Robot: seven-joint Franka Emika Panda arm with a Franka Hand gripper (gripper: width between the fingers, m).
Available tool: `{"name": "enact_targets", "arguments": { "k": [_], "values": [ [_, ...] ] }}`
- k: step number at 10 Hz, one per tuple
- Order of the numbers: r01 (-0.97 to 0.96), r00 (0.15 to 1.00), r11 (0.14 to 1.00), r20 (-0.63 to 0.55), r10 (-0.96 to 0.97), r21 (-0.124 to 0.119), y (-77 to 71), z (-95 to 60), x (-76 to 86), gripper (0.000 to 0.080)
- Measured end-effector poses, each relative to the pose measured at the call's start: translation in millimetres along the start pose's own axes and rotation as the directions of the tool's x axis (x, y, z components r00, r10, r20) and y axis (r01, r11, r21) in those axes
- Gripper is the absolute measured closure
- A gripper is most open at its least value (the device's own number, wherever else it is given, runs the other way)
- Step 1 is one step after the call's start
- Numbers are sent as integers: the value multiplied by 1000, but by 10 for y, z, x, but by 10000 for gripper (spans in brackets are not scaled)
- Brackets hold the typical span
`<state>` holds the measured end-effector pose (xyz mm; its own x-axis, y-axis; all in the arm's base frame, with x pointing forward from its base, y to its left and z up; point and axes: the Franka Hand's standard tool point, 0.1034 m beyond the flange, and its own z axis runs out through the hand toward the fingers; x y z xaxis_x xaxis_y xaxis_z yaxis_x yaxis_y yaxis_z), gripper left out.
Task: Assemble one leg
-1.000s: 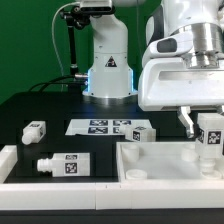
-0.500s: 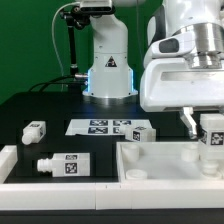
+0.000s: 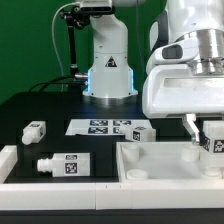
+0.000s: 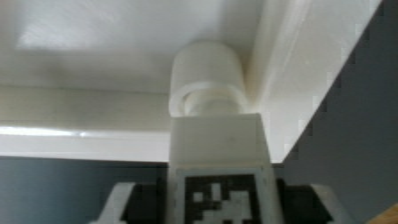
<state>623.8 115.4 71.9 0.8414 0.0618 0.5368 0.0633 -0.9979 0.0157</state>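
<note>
My gripper (image 3: 206, 132) is shut on a leg (image 3: 214, 141), a white post with a black-and-white tag, and holds it upright at the exterior view's right. The leg's lower end is down in the near right corner of the wide white tray-like panel (image 3: 160, 166). In the wrist view the leg (image 4: 221, 140) runs from between my dark fingers (image 4: 135, 206) to a rounded end in the panel's corner (image 4: 107, 60). Whether it touches the panel floor I cannot tell.
Three more tagged white legs lie on the black table: one at the left (image 3: 34, 130), one lying flat near the front (image 3: 65, 166), one by the panel's far edge (image 3: 140, 134). The marker board (image 3: 98, 127) lies mid-table. A white rim (image 3: 12, 160) borders the left front. The robot base (image 3: 108, 72) stands behind.
My gripper has moved a little to the exterior view's right and slightly down, with the leg still in it. The other parts have not moved.
</note>
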Motion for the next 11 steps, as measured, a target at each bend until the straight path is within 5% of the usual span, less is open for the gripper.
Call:
{"name": "enact_targets", "arguments": {
  "k": [9,10,11],
  "values": [
    [-13,1000,1000,12,13,-5,22,51,0,515],
    [-15,1000,1000,21,15,-5,35,44,4,436],
    [-24,999,1000,45,24,-6,71,-13,48,257]
  ]
}}
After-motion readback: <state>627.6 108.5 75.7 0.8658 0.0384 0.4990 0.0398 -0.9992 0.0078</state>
